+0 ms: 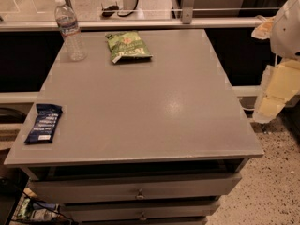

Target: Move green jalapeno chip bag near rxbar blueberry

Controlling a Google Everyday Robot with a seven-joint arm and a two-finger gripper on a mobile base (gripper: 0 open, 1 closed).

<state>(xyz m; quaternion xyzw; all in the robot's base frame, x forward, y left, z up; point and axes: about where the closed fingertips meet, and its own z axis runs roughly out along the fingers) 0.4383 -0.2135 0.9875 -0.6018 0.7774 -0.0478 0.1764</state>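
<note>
Your tool [276,90] hangs off the right side of the counter [154,107], beyond its right edge and about level with the middle of the top. It shows as a pale yellowish shape under the white arm [288,22] at the upper right corner. You cannot tell from this view how far it is open. Neither of the task's things is in it, since both lie on the counter.

The green chip bag [127,46] lies flat near the far edge of the counter, a little left of centre, with its printed face up. The blue bar [43,123] lies flat at the near left corner, close to the left edge, with its long side running roughly front to back. The two are well apart, at opposite ends of a diagonal across the left half of the top.

A clear water bottle [70,32] stands upright at the far left corner, near the bag on its left but apart from it. It sits behind the line from bag to bar, at the bag's end of it.

A pale rail [140,23] runs along behind the far edge. Drawers [138,191] with small knobs sit under the top at the front, and speckled floor [276,191] shows at the lower right.
</note>
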